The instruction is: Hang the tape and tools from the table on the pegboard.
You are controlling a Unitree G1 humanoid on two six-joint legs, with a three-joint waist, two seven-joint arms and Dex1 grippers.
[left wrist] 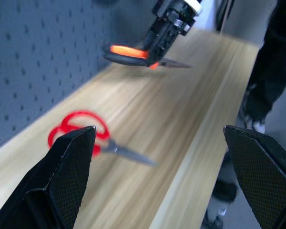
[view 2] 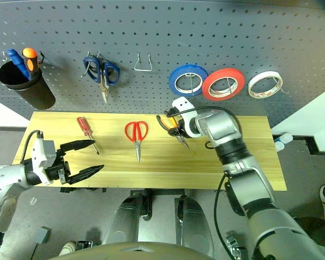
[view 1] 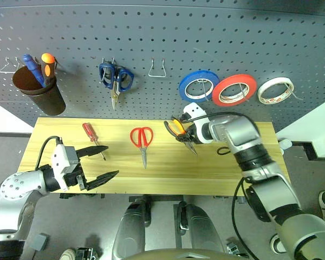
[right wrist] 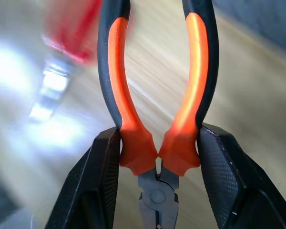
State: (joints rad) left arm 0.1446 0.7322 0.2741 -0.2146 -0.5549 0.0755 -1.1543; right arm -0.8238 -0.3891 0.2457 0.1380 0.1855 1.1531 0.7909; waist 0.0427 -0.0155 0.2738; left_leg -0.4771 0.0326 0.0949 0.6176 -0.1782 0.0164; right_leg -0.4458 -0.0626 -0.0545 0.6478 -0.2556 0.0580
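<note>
In the head view, the pliers (view 1: 179, 130) are held by the right end effector (view 1: 185, 131) above the tabletop (view 1: 227, 173). The left end effector (view 1: 100, 162) is spread wide, holding nothing. The screwdriver (view 1: 91, 136) and scissors (view 1: 142, 140) lie flat. The tape (view 1: 275, 90) is hung on the pegboard (view 1: 206, 38). In the right wrist view, the orange handles are pinched between both fingers (right wrist: 95, 186).
</note>
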